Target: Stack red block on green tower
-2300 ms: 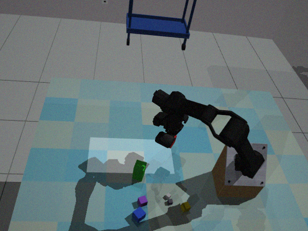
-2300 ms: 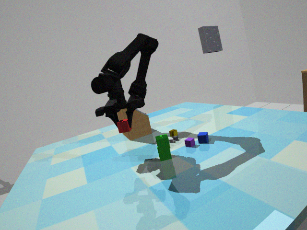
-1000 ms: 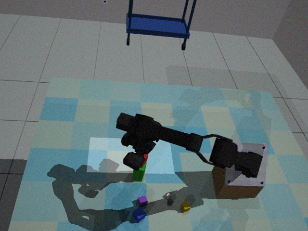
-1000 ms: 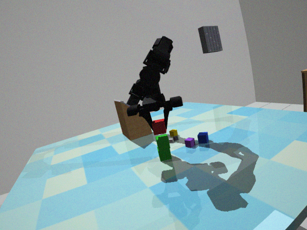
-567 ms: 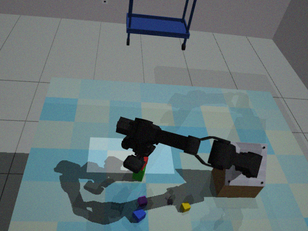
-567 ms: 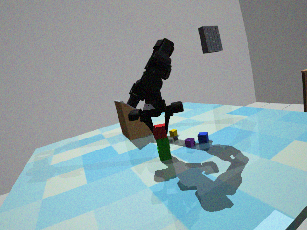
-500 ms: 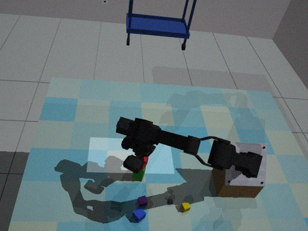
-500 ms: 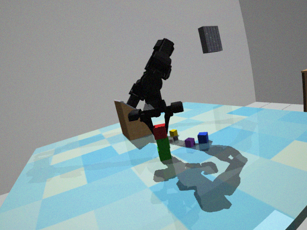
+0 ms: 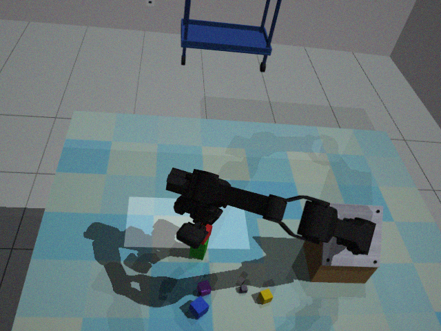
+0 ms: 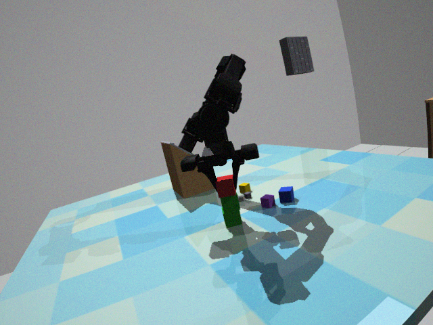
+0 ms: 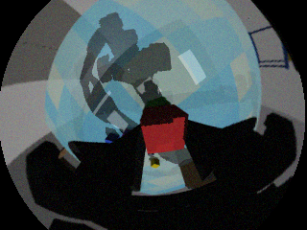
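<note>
Clamped on the red block (image 10: 225, 186), my gripper (image 10: 224, 181) hangs straight over the green tower (image 10: 231, 210), one finger down each side of the cube so its underside is free to meet the tower's top face. From the exterior view the red block sits directly above the green stack, edges roughly in line, and the two look to be touching or nearly so; I cannot tell from these pictures whether its weight is already on the tower. In the wrist view the red face (image 11: 164, 136) fills the gap between my fingers, with only a sliver of green showing past it, which I read as decent alignment. I hold it from above rather than from the side, I judge, so that letting go need not push anything sideways on a tall, narrow column. Purple (image 10: 267, 200), blue (image 10: 285, 194) and yellow (image 10: 244, 187) cubes lie loose on the checkered mat (image 10: 139, 265) well apart from the tower, out of my way. What remains, in my estimate, is settling, opening gently and lifting straight up.
</note>
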